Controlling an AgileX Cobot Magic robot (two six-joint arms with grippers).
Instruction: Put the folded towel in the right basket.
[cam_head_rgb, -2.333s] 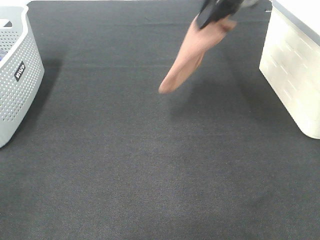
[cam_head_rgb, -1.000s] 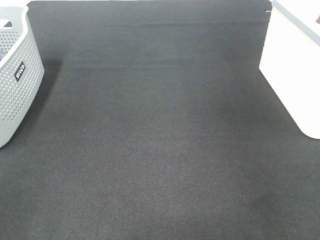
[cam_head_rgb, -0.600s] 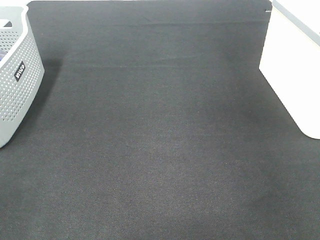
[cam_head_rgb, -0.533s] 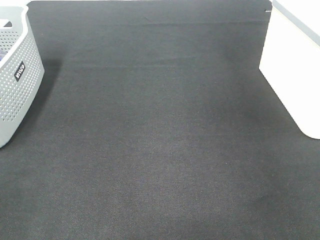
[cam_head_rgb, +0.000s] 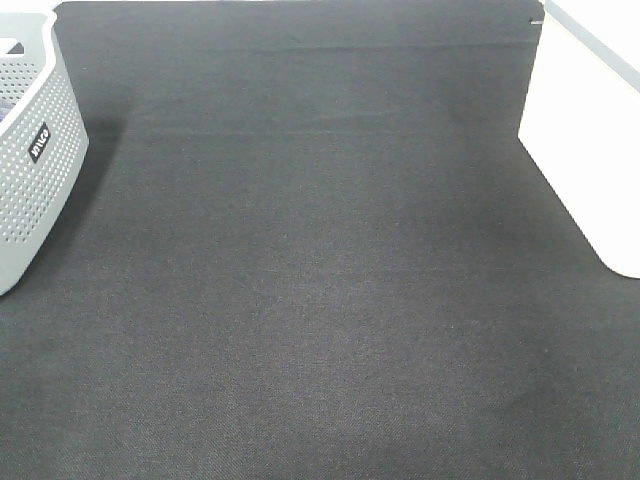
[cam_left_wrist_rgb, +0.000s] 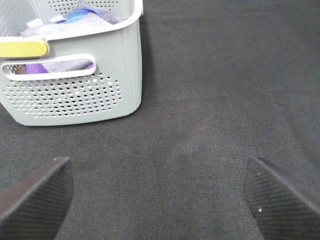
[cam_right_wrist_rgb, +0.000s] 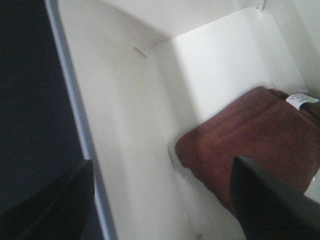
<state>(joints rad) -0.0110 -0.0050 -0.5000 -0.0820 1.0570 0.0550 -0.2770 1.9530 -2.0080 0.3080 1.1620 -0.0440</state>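
Note:
The folded towel (cam_right_wrist_rgb: 255, 145) is reddish brown with a white label and lies on the floor of the white right basket (cam_right_wrist_rgb: 135, 125), seen in the right wrist view. My right gripper (cam_right_wrist_rgb: 160, 200) is open above the basket's inside, near its rim, with nothing between its fingers. In the exterior high view only the white basket's outer wall (cam_head_rgb: 585, 150) shows at the right edge; the towel and both arms are out of that view. My left gripper (cam_left_wrist_rgb: 160, 195) is open and empty over the dark mat.
A grey perforated basket (cam_head_rgb: 30, 150) stands at the left edge, holding purple and grey cloths (cam_left_wrist_rgb: 75, 15). A dark grey mat (cam_head_rgb: 320, 280) covers the table between the two baskets.
The right arm carried the hanging towel out of the exterior view toward the right basket. Now the towel lies in the basket and the gripper is open.

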